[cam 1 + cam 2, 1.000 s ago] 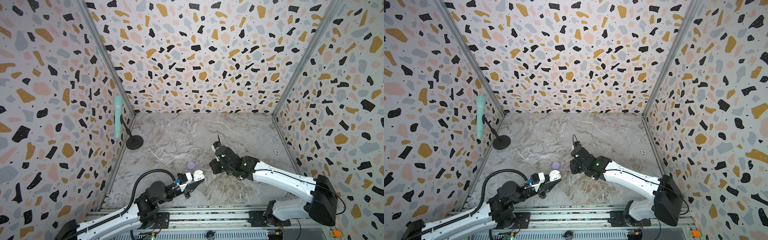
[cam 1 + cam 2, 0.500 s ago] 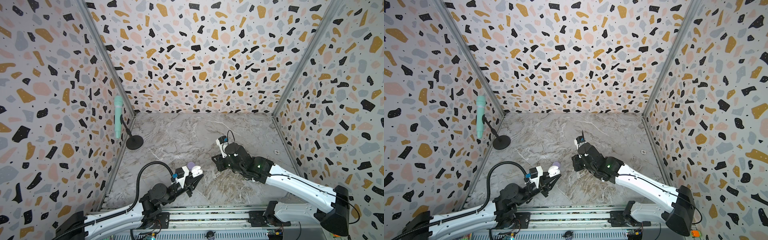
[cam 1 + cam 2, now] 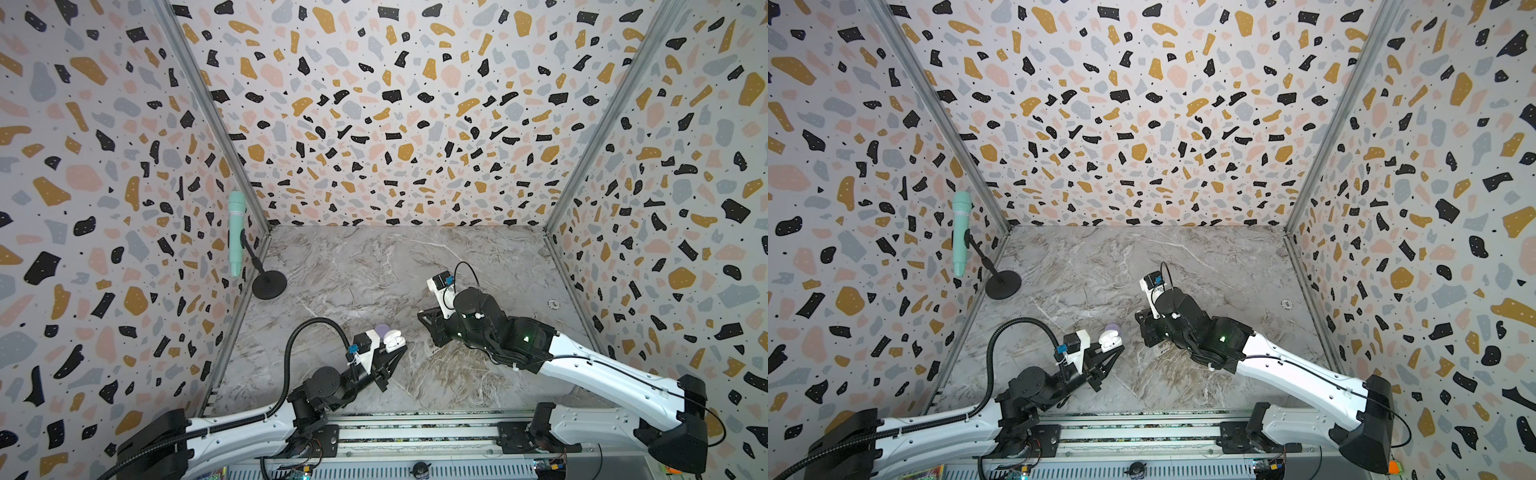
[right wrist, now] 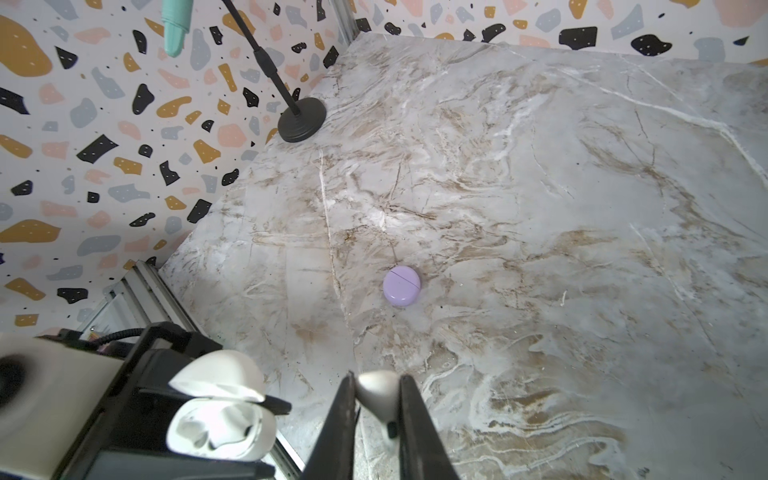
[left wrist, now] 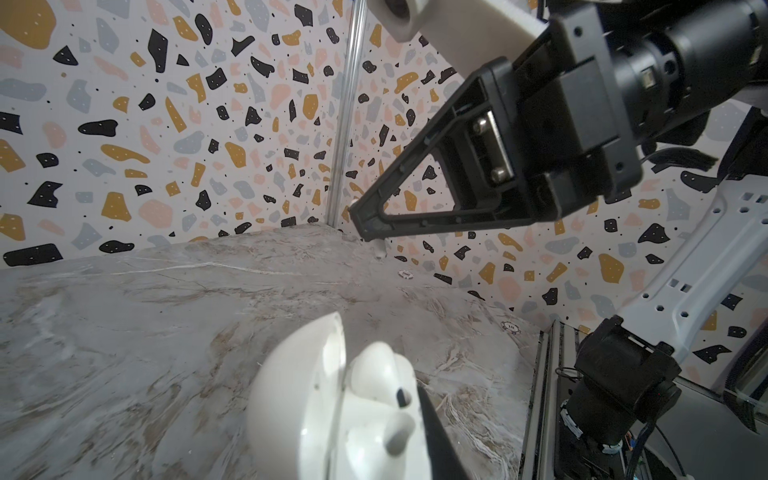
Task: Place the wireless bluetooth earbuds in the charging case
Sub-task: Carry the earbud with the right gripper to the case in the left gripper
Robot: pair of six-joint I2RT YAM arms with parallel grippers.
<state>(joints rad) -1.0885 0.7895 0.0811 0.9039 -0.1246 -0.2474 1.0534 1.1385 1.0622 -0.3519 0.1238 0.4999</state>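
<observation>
One earbud (image 5: 379, 249) mostly behind right tool (image 5: 366, 224)

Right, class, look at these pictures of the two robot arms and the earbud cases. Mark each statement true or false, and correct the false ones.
1. The left gripper is shut on the white case, whose lid stands open. True.
2. The lavender case lies open on the table. False: it is closed.
3. The right gripper is shut on a white earbud. True.
4. The teal microphone lies flat on the table. False: it is held up on a black stand.
5. The white earbud already sits in the white case. False: the right gripper holds it apart from the case.
</observation>
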